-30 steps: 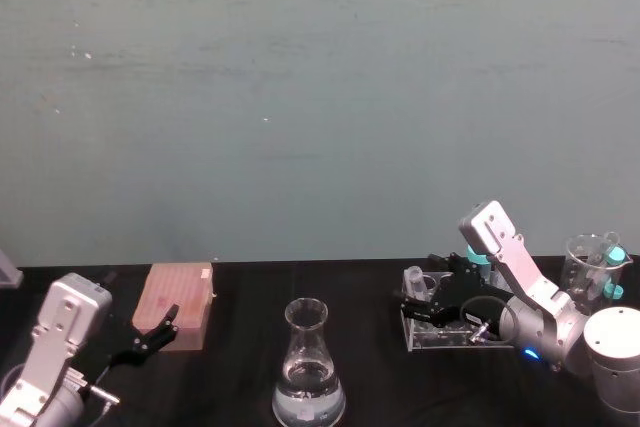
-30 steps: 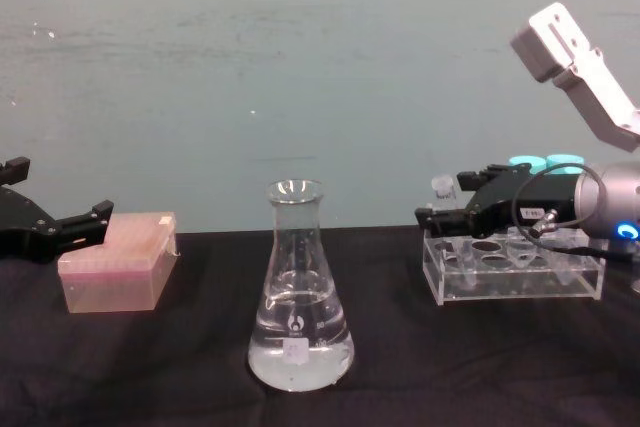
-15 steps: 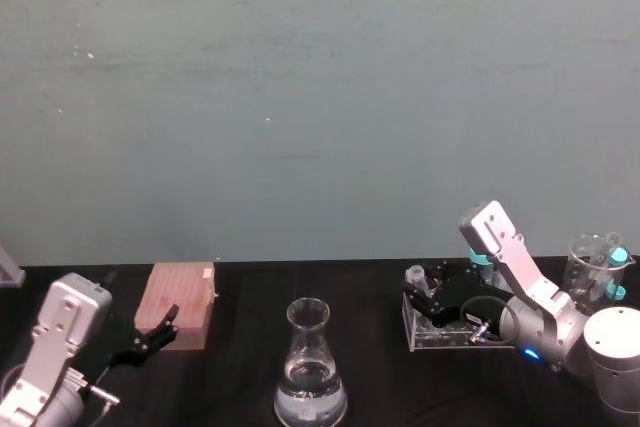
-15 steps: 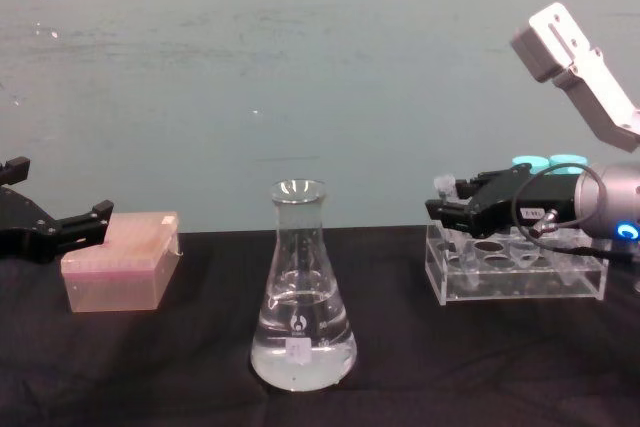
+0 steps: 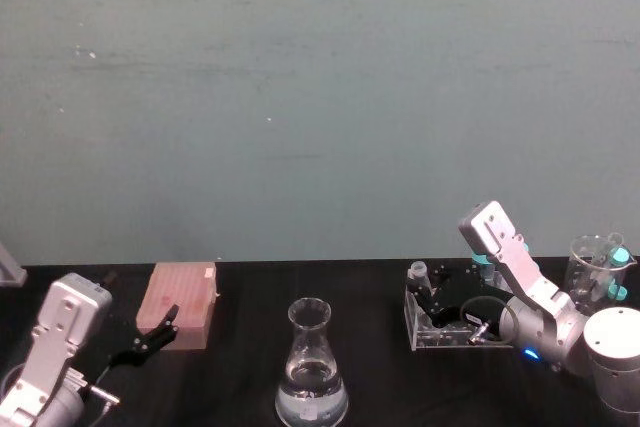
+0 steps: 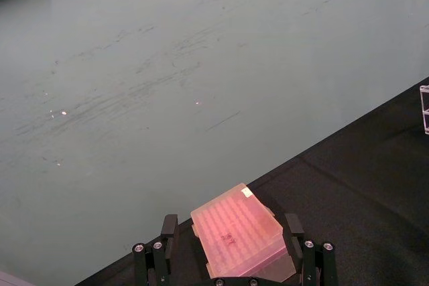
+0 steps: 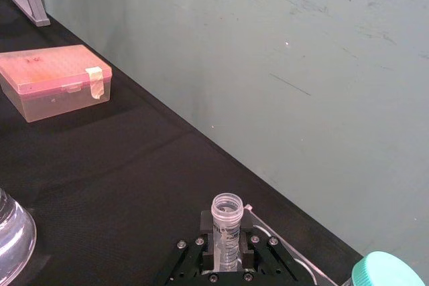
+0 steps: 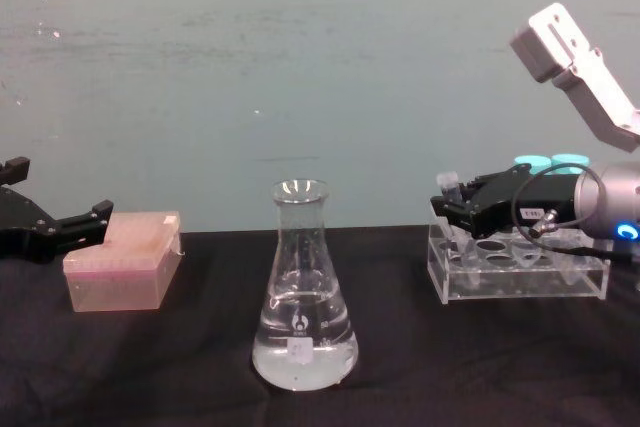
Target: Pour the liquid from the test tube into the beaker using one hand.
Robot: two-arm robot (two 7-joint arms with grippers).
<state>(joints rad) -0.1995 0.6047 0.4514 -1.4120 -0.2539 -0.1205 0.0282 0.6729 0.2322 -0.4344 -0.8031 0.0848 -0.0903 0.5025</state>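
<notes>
Well to the left of the tall clear glass conical beaker [image 8: 303, 287], we see the left gripper [image 5: 155, 335], black and two-fingered. It is parked with its fingers spread and empty, just beside a translucent pink plastic lidded box [image 8: 120, 269]. The beaker stands upright with a pool of clear liquid [image 8: 303, 365] in its wide base. Well to its right, the right gripper [image 8: 448, 209], black on a silver-grey arm, is closed on the small clear plastic test tube [image 7: 227, 222]. The tube stands upright at the end of a clear rectangular tube rack [image 8: 525, 275] nearest the beaker. We cannot tell whether the tube's foot is clear of the rack, nor what it holds. As we judge it, the grasp is made. The lift, the carry across to the beaker's flared rim and the tilt to pour are all left.
</notes>
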